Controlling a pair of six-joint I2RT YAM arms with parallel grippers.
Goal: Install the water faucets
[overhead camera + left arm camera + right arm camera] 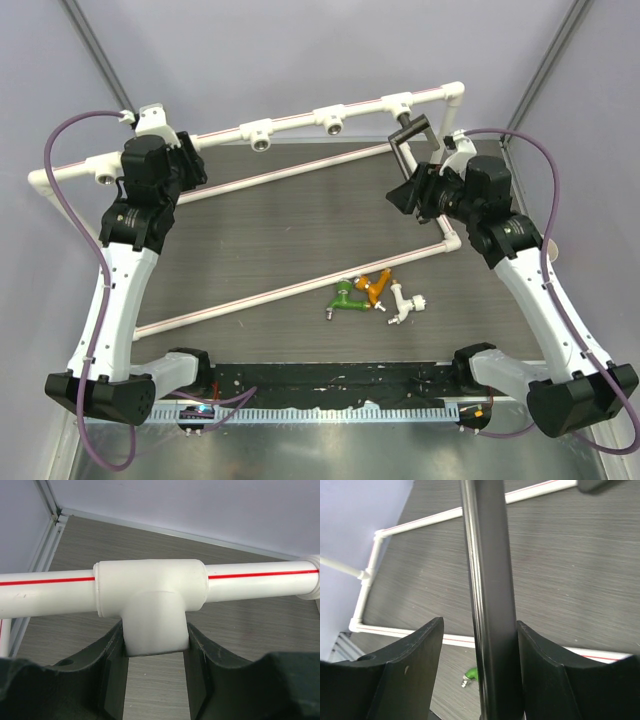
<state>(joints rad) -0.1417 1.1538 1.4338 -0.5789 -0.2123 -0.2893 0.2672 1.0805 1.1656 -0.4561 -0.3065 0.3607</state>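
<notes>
Left wrist, left fingers (102, 680) clamping tee socket (155, 605), right wrist, right fingers (405, 672) loose around black faucet (490, 605)

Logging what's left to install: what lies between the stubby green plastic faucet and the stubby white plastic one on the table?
The stubby orange plastic faucet lies between them, seen in the top view.

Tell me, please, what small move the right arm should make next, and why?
Probably close the right claw onto the black faucet: its tube rests against one finger with a gap showing at the other, so it is not gripped yet. The left claw clamps a tee socket of the pipe frame, steadying it.
</notes>
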